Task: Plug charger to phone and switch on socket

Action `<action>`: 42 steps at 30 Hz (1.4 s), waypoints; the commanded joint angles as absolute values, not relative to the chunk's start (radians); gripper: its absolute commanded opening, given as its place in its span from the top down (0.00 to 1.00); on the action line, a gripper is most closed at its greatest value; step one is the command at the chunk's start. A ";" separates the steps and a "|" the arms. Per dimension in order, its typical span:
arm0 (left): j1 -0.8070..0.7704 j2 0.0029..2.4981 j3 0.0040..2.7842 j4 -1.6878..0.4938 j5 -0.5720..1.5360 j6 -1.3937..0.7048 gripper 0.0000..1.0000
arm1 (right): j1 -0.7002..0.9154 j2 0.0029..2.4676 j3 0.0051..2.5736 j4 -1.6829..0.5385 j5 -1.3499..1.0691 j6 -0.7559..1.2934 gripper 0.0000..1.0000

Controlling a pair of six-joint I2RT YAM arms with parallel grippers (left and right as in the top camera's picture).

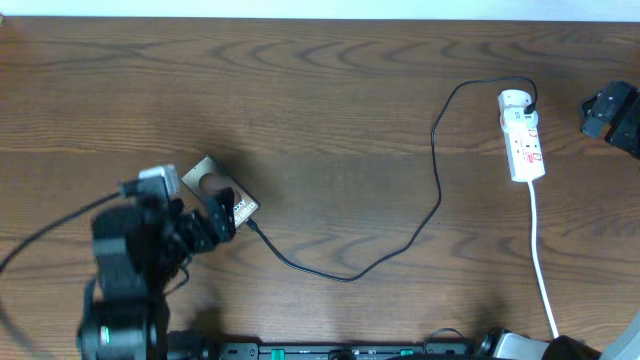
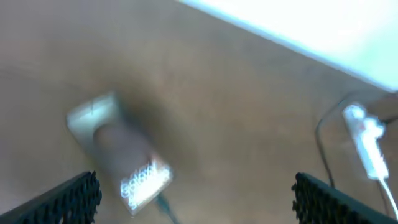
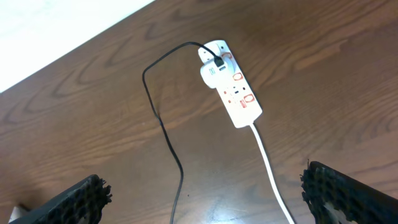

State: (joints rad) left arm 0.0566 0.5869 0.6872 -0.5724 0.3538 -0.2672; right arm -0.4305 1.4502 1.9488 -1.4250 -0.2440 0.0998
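Observation:
The tan-brown phone [image 1: 213, 187] lies at the table's left, with blurred white "Galaxy" print in the left wrist view [image 2: 121, 155]. The black charger cable [image 1: 350, 276] runs from the phone's lower right end, where its plug tip [image 2: 163, 204] meets the phone, in a loop up to the white socket strip [image 1: 523, 135]. Whether the tip is fully seated I cannot tell. My left gripper [image 2: 196, 208] is open, just in front of the phone, and also shows in the overhead view [image 1: 220, 218]. My right gripper [image 3: 205, 205] is open and empty, back from the socket [image 3: 231, 84], at the far right overhead [image 1: 603, 112].
The socket's white cord [image 1: 541, 270] runs down to the front edge and also shows in the right wrist view [image 3: 268, 163]. A white adapter [image 3: 213, 70] with the black cable sits in the strip's rounded end. The wooden table [image 1: 330, 110] spreads around.

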 commanded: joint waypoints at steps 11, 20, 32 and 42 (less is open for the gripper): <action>0.100 0.101 0.256 0.262 0.260 -0.255 0.02 | -0.425 1.442 1.948 -1.433 -0.238 0.112 0.01; 0.154 0.001 0.009 0.615 0.234 -0.255 0.02 | -0.424 1.442 1.948 -1.433 -0.238 0.112 0.01; 0.157 0.001 0.004 0.156 0.231 -0.255 0.02 | -0.425 1.442 1.948 -1.433 -0.238 0.112 0.01; 0.157 0.001 0.004 -0.049 0.231 -0.255 0.02 | -0.425 1.442 1.948 -1.433 -0.238 0.112 0.01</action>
